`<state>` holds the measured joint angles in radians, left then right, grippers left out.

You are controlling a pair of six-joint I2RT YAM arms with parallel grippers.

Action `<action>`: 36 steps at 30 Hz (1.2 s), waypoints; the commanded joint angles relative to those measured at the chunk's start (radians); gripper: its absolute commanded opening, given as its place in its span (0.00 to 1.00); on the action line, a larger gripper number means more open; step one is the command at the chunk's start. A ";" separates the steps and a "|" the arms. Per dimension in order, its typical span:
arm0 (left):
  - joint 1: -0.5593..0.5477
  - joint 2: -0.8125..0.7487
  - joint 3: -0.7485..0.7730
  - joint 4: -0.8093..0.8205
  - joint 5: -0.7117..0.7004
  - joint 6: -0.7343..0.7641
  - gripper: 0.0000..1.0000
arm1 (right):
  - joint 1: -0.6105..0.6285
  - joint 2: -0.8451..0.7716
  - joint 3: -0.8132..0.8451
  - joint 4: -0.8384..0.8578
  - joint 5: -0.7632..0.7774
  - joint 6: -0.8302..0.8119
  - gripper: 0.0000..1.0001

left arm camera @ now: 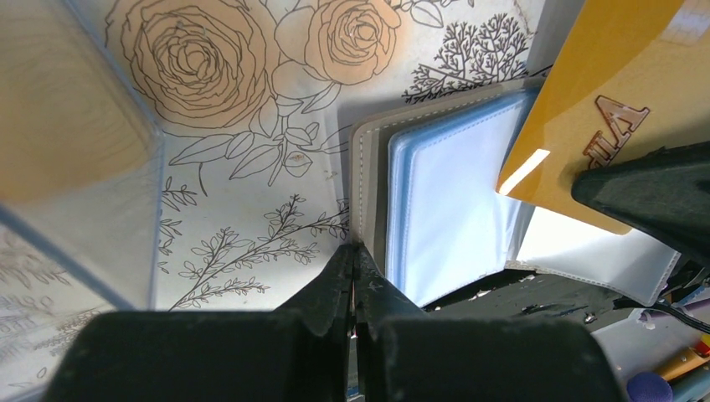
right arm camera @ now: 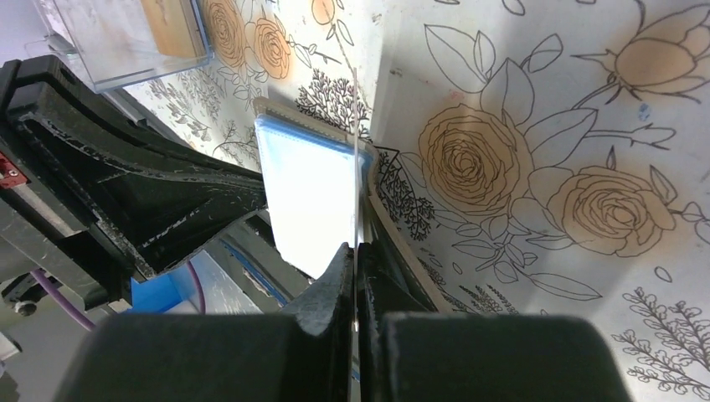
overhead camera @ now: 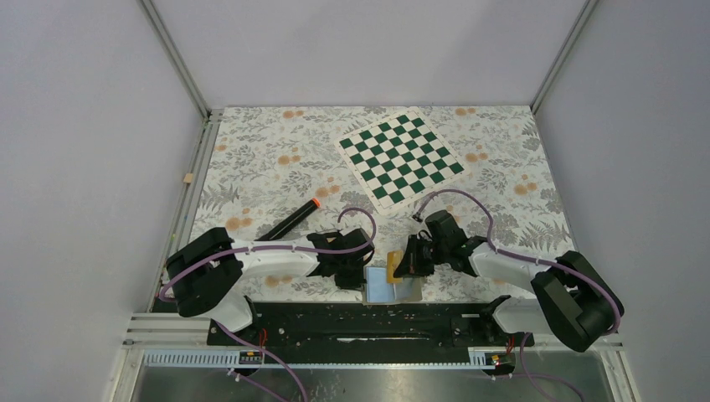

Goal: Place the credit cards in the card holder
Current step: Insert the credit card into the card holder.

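Below, floral tablecloth under card holder; grey walls

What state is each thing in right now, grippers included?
card holder: open, flat on the table, pockets up.
credit card: in the right gripper, tilted over the holder, not yet inserted.
right gripper: shut on the credit card.
left gripper: shut, tips at the holder's grey edge.
clear tray: holds another orange card.
marker: lying flat, untouched.
chessboard: laid flat.
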<state>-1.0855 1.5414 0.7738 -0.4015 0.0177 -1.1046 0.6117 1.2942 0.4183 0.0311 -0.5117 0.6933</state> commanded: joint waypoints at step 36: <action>-0.008 0.106 0.009 -0.051 -0.023 -0.007 0.00 | 0.015 -0.158 -0.203 -0.024 -0.051 0.224 0.00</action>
<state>-1.0855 1.5734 0.8059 -0.4175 0.0311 -1.1042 0.6155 1.1824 0.2371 0.1192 -0.6270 0.8959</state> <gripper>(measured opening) 0.006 0.022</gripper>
